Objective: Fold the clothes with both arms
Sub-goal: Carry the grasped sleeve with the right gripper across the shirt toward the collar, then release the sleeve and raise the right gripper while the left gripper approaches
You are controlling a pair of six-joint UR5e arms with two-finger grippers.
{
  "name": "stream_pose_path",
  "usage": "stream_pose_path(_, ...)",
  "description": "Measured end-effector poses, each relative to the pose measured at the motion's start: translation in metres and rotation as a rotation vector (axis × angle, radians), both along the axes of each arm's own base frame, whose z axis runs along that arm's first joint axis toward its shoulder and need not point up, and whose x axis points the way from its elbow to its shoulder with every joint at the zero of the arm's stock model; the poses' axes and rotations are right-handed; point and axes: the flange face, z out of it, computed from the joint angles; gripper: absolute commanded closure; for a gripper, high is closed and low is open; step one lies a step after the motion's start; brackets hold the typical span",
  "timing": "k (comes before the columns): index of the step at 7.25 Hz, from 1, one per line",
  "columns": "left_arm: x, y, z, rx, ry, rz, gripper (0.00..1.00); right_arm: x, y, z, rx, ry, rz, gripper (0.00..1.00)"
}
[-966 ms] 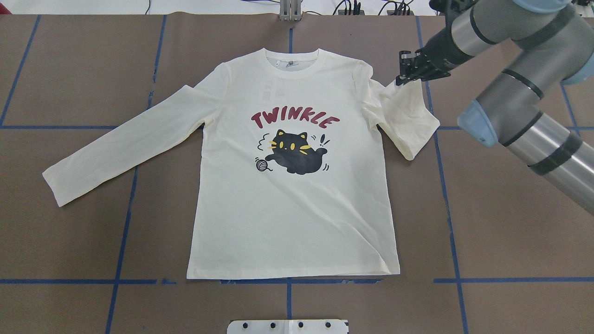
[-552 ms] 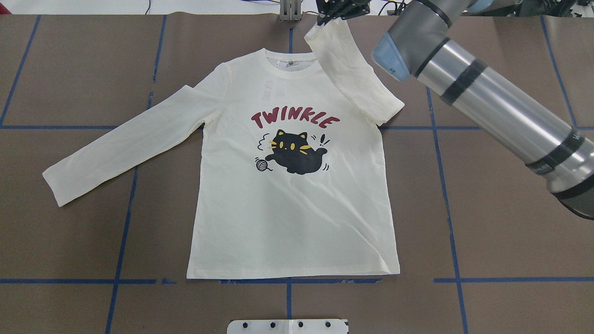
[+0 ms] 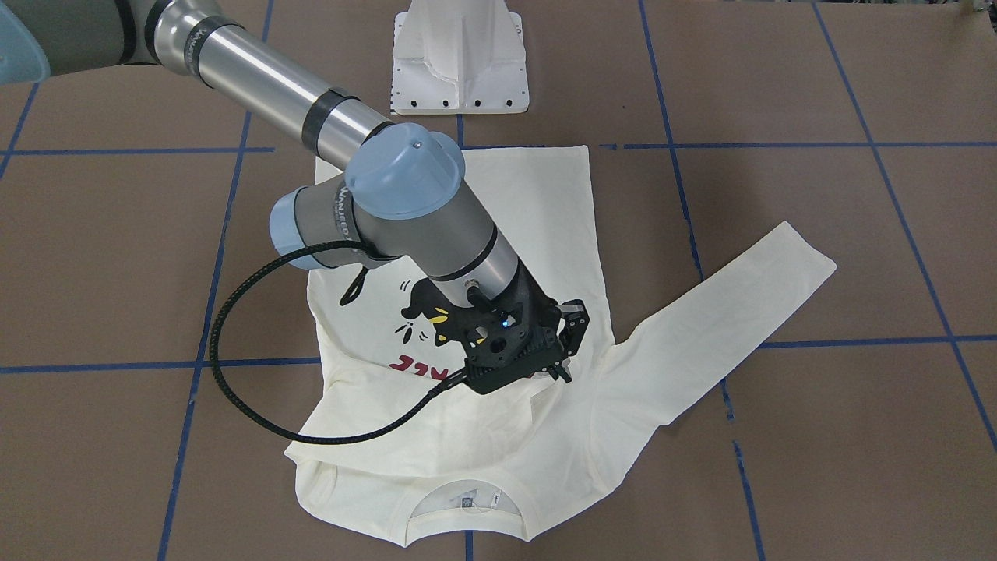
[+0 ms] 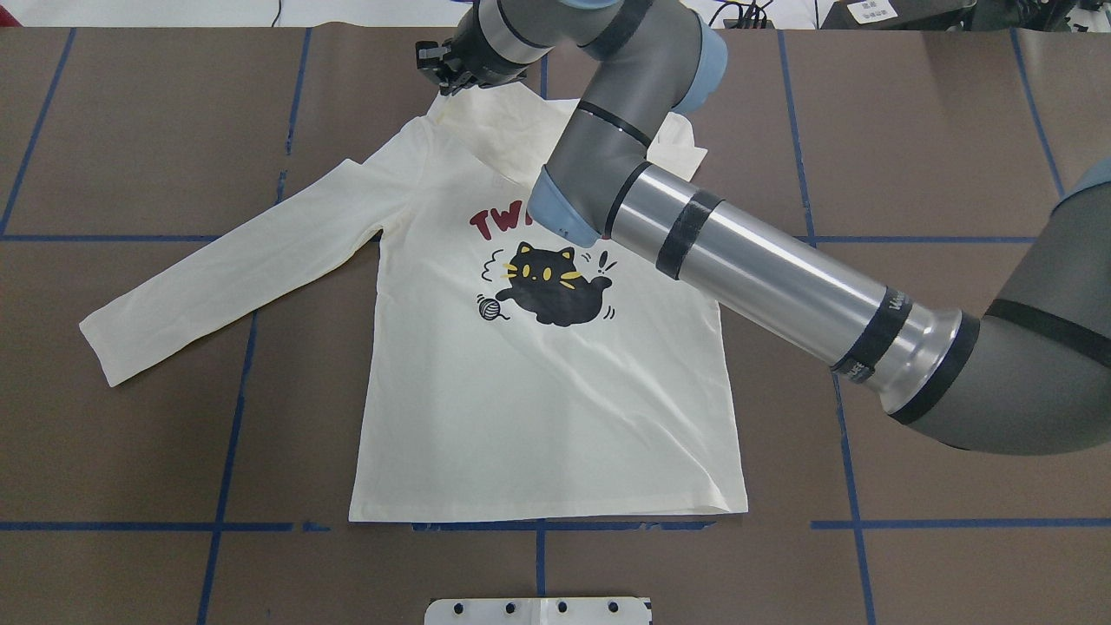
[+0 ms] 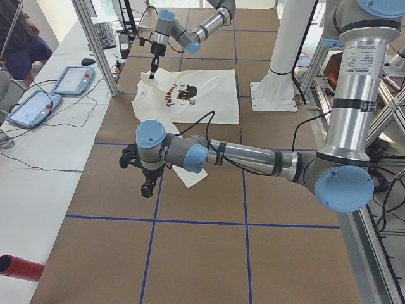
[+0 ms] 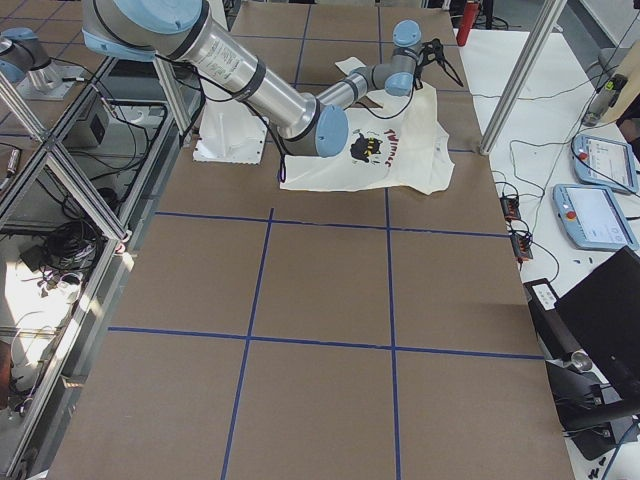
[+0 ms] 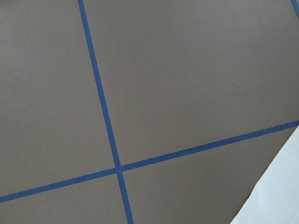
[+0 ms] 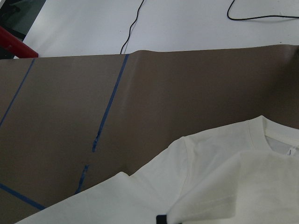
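Note:
The cream long-sleeved shirt (image 4: pixel 538 391) lies flat, print up, with the black cat and part of the red lettering showing. My right arm reaches across its chest. My right gripper (image 4: pixel 440 76) hangs over the far side of the shirt's right shoulder, shut on the cuff of the left sleeve (image 4: pixel 503 130), which is drawn across the collar. From the front, the right gripper (image 3: pixel 562 372) pinches a raised peak of fabric. The other sleeve (image 4: pixel 226 269) lies stretched out flat. My left gripper (image 5: pixel 147 189) hovers over bare table beside that sleeve's cuff (image 7: pixel 280 196); I cannot tell its state.
Brown table cover with a blue tape grid (image 4: pixel 230 434). White pedestal base (image 4: pixel 538 610) at the near edge. A white side table with control tablets (image 5: pixel 69 79) and cables runs along the far edge; a person (image 5: pixel 19 38) sits there.
My right gripper has swept left with the sleeve cuff, from the shirt's left side past the collar to over the right shoulder. The sleeve now lies across the neckline.

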Motion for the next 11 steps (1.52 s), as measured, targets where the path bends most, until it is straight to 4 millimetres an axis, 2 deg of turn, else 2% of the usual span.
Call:
stream_pose_path(1,0.000,0.000,0.001,-0.002,0.000,0.000,0.01,-0.023,0.012,0.004,0.011,0.010,0.020,0.01)
stream_pose_path(2,0.000,-0.001,0.002,-0.003,0.000,0.000,0.01,-0.043,0.024,0.000,0.022,0.017,0.037,0.00)
stream_pose_path(4,0.000,-0.002,0.007,-0.005,0.000,0.000,0.01,-0.073,0.044,-0.022,0.035,0.016,0.072,0.00)
stream_pose_path(7,0.001,-0.010,0.031,-0.004,0.012,-0.038,0.01,-0.085,0.050,-0.030,-0.064,-0.017,0.106,0.00)
stream_pose_path(8,0.001,-0.011,0.029,-0.014,0.028,-0.085,0.01,-0.083,0.049,-0.028,-0.114,-0.022,0.105,0.00)
stream_pose_path(9,0.003,-0.011,0.025,-0.028,0.040,-0.142,0.01,-0.072,0.048,-0.024,-0.177,0.004,0.094,0.00)
stream_pose_path(10,0.013,-0.010,0.024,-0.052,0.034,-0.203,0.02,-0.047,0.044,-0.018,-0.249,0.070,0.079,0.00)
stream_pose_path(11,0.033,-0.004,0.024,-0.082,0.019,-0.258,0.02,-0.015,0.037,-0.005,-0.321,0.134,0.056,0.00)
